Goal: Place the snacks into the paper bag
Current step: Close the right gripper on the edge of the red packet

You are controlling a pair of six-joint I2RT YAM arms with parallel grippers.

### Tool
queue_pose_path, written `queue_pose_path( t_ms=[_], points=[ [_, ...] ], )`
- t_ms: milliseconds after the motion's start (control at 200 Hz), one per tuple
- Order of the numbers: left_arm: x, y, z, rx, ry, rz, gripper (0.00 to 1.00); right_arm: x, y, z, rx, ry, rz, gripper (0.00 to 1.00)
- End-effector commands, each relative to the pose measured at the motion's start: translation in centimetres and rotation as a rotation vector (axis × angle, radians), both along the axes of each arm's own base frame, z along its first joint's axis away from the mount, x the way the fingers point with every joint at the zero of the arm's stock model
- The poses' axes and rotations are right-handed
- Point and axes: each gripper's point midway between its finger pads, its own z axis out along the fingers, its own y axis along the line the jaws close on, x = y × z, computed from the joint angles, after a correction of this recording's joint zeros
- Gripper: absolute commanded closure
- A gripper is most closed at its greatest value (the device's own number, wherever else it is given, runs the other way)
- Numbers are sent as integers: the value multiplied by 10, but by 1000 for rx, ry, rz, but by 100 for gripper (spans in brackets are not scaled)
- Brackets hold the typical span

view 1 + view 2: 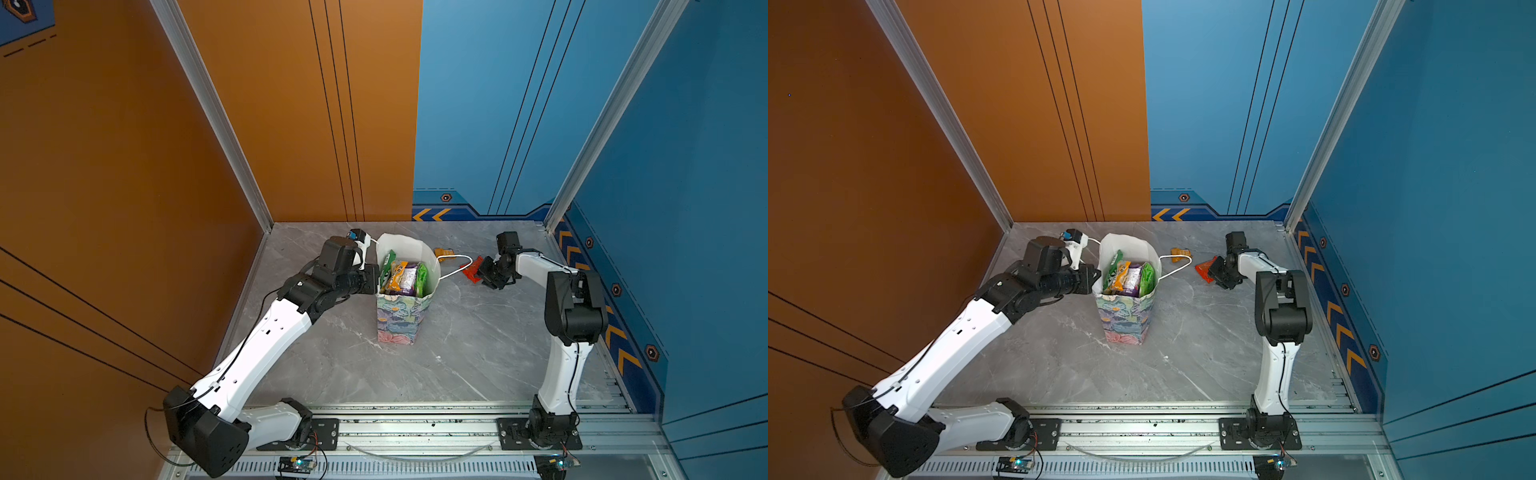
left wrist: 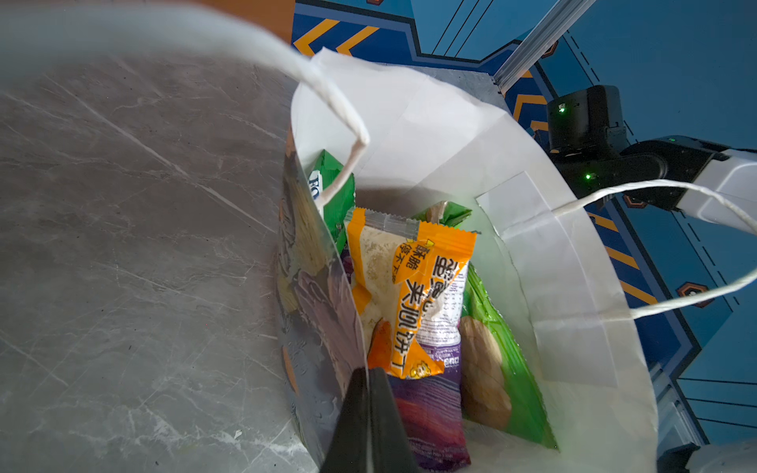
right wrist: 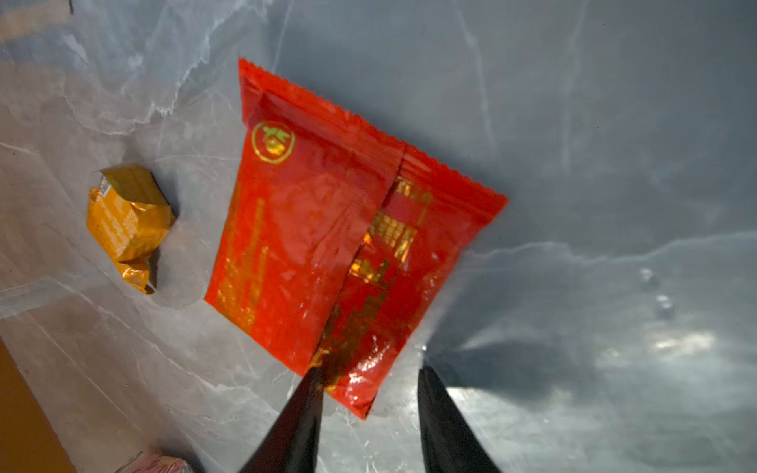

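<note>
Several snacks (image 1: 401,276) stood endwise in the upright paper bag (image 1: 399,324), its rim pinched by the left claw (image 2: 368,376); the right claw (image 3: 370,372) gaped astride the flat red packet (image 3: 327,229), which pointed lengthwise away from it.

The paper bag (image 1: 401,324) stands open to the top, but upright packets (image 1: 403,276) crowd its inside. The left gripper (image 2: 366,381), clamped on the rim, and its arm bar the bag's left flank. On the right a cord handle (image 1: 471,261) loops over the table (image 1: 457,353) between the bag and the red packet (image 3: 327,229). A small orange packet (image 3: 127,221) lies near. The right gripper (image 3: 370,370) straddles the red packet's corner with its jaws apart. Bare table runs in front of the bag.
</note>
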Motion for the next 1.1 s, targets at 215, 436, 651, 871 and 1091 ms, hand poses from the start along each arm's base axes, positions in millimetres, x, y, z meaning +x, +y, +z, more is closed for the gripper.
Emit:
queue_pose_path(
  t_ms=[215, 436, 651, 871, 1091],
  points=[
    [6, -3, 20, -54, -71, -7, 100, -7, -3, -24, -30, 69, 9, 80],
    [6, -4, 19, -54, -67, -9, 100, -10, -5, -21, -35, 61, 5, 95],
    [7, -4, 19, -56, -63, -10, 100, -17, -5, -3, -29, 17, 0, 100],
    [7, -4, 20, -57, -67, -10, 100, -34, -3, 10, -21, -7, 7, 100],
    [6, -3, 21, -59, -71, -8, 100, -78, 0, 28, -31, -30, 40, 100]
  ],
)
